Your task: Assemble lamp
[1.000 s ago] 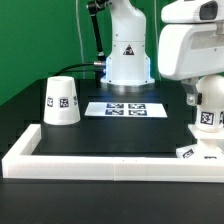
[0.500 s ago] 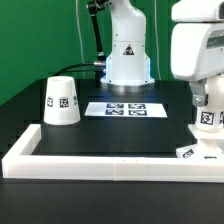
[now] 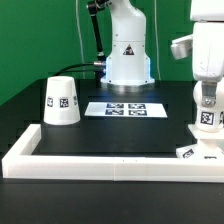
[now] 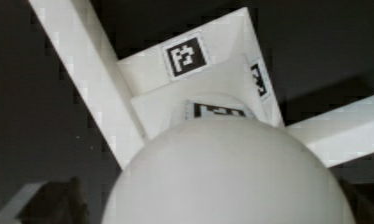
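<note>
The gripper (image 3: 206,103) is open over the bulb (image 3: 207,120) at the exterior view's right edge, so that only the lower, tagged part of the bulb shows under the fingers. Compared with one second ago, the big white body of the arm above the gripper has turned in place. Before, it filled the upper right corner, and now less of it is inside the picture. The bulb itself has hardly changed its place in that time, and the other parts lie as they did. In the wrist view the bulb (image 4: 219,170) is very near the camera as a large round white form, and the fingers cannot be seen clearly beside it. Beyond the bulb this view shows the base (image 4: 202,82), flat with its square tags. The base (image 3: 190,152) lies on the black table (image 3: 110,135) in the corner of the white border rail (image 3: 100,160), lower than the bulb and a little toward the exterior view's left. I cannot tell if the bulb touches it. The shade (image 3: 61,101) stands mouth down well apart at the exterior view's left, and the marker board (image 3: 125,108) lies between it and the gripper.
</note>
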Robot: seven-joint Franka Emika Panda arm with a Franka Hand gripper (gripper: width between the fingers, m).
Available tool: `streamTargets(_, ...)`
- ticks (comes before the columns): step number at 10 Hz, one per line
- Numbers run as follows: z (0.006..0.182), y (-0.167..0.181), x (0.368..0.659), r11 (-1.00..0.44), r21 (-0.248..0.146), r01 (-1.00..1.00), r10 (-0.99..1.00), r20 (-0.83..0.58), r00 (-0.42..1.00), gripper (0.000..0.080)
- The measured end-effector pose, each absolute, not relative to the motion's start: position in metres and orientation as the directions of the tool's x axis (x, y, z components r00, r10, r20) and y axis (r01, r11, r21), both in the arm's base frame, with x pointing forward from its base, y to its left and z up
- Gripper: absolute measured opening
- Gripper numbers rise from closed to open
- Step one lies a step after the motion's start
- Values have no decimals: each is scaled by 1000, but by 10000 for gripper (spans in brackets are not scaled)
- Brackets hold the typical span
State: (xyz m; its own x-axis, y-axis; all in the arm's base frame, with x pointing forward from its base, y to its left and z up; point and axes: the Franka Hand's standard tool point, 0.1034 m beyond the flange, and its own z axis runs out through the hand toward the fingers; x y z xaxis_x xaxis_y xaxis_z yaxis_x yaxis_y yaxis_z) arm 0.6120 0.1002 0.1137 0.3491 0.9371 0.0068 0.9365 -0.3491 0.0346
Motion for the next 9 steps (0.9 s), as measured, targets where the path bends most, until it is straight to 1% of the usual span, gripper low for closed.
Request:
streamTargets(1,114,99,612,-321,35,946,947,5,321,607)
streamTargets(2,114,98,612,-328,35,944,944,5,328,607)
streamTargets(3,114,98,612,-335,35,941,942,6,335,578)
streamTargets(5,113,97,612,-403,32,914,915,10,403,578)
streamTargets(6,113,97,612,-482,30,876,876,13,482,578)
streamTargets(7,113,97,612,-585,28,811,811,16,585,578)
streamTargets(9,113,97,611,-739,22,673,674,20,739,580)
